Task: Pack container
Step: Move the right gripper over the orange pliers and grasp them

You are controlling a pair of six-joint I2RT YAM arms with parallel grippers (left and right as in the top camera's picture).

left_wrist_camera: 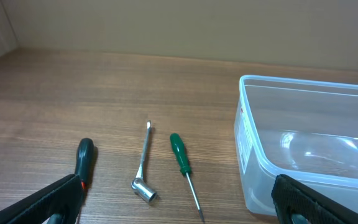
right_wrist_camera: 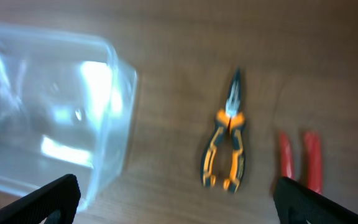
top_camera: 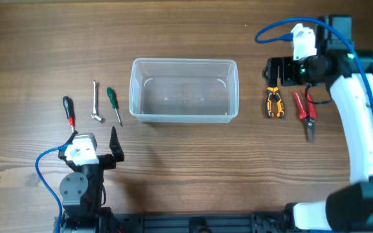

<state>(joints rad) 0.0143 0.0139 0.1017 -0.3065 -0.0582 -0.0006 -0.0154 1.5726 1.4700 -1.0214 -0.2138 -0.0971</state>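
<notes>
Finds right end effector spread wide and empty, poised over the counter at the nose end of the orange pliers. Notes pliers lying flat, long axis running away from the robot, parallel to the short wall of the container, handles nearer the robot. Places red pliers just beside, on the outer side. Locates container mid-counter, upright, nothing inside, near and to the left of both pliers. Finds left end effector likewise spread and empty, short of green screwdriver, bent socket key and red-and-black screwdriver. Judges right arm better placed: grasp across the handles, short carry leftward.
</notes>
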